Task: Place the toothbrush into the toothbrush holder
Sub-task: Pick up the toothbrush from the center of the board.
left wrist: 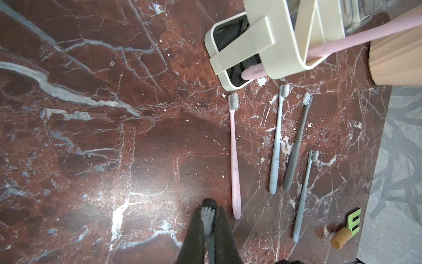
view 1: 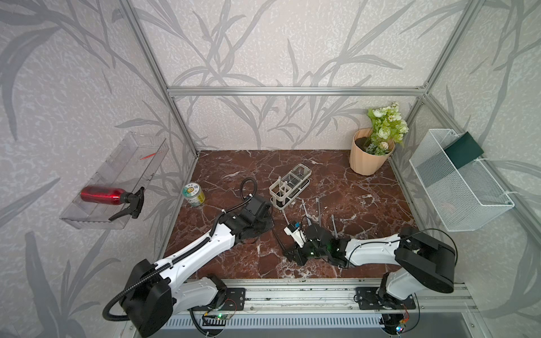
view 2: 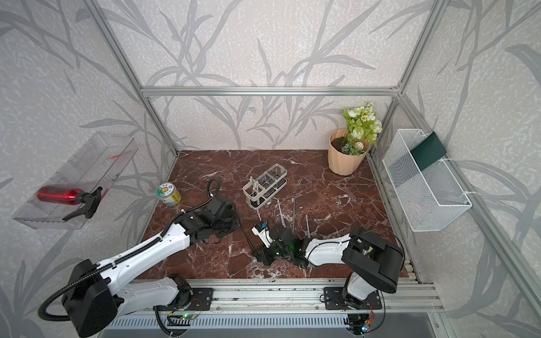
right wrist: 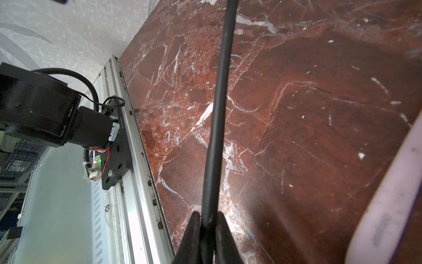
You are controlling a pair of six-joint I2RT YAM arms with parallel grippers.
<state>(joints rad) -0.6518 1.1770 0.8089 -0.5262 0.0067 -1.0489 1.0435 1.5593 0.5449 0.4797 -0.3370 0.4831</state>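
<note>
Left gripper (left wrist: 207, 213) clamps the dark toothbrush (right wrist: 219, 114) at its bristles. Right gripper (right wrist: 207, 220) is closed tight on its handle, low centre in both top views. Holder (view 1: 275, 193) stands just above, at centre. With 2 grips, any pull apart could twist the toothbrush loose and drop it.

Pale wallpaper (view 1: 263, 44) with grey leaf sprays covers the walls behind an aluminium frame (view 1: 295, 91); the bench (view 1: 366, 204) is red-brown marble veined white, softly lit.
</note>
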